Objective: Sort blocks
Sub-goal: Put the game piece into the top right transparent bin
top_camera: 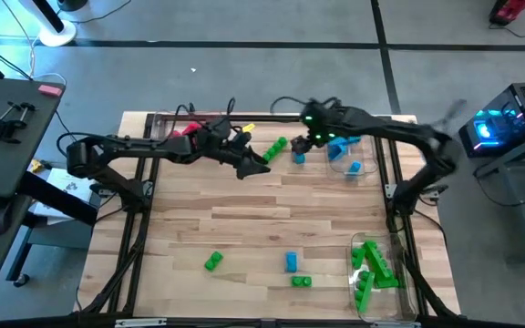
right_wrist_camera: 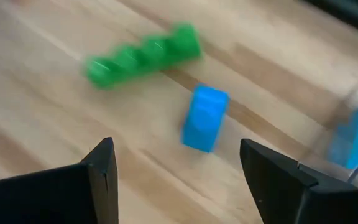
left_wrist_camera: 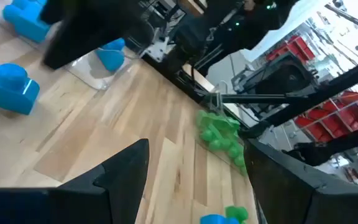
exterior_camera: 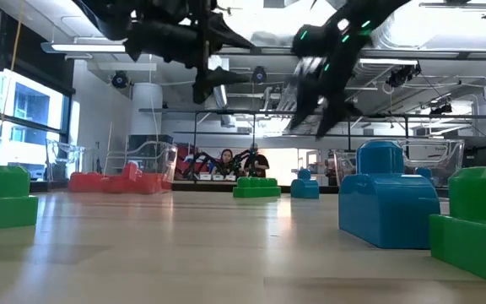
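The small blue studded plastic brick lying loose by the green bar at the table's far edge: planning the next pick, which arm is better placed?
Probably right: its open end effector hangs near that small blue studded plastic brick; the left end effector is farther.

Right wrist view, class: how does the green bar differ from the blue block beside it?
The green bar is several studded bricks joined in a row; the blue block is a single short brick. The green bar lies farther from the open right gripper; the blue block sits nearer. Both rest loose on the wooden table, unheld.
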`<act>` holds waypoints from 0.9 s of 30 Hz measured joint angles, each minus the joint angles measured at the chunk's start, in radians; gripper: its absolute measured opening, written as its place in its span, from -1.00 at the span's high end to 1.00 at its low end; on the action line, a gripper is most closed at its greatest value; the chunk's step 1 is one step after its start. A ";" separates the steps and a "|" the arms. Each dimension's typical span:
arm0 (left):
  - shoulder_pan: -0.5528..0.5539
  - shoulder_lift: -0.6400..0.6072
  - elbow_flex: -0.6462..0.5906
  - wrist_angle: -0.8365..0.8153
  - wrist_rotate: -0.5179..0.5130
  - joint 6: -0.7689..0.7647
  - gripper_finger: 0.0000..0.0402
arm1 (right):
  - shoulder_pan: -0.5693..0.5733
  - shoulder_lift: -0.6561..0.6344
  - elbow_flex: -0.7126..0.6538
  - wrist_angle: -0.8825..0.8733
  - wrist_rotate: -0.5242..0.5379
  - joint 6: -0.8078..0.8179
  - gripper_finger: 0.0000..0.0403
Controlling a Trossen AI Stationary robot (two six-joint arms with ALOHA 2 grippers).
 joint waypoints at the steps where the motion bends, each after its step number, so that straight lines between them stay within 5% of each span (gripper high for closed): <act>1: 0.000 -0.012 -0.005 -0.003 0.001 -0.001 -0.24 | -0.006 0.052 0.031 -0.036 0.005 -0.015 -0.11; 8: -0.001 -0.084 -0.014 -0.013 -0.004 0.016 -0.24 | -0.012 0.268 0.161 -0.095 0.058 -0.052 -0.11; 20: -0.001 -0.118 -0.015 -0.038 -0.007 0.022 -0.24 | -0.023 0.382 0.154 -0.096 0.039 0.008 -0.10; 27: -0.001 -0.118 -0.015 -0.038 -0.007 0.015 -0.24 | -0.023 0.418 0.154 -0.090 0.050 0.000 0.31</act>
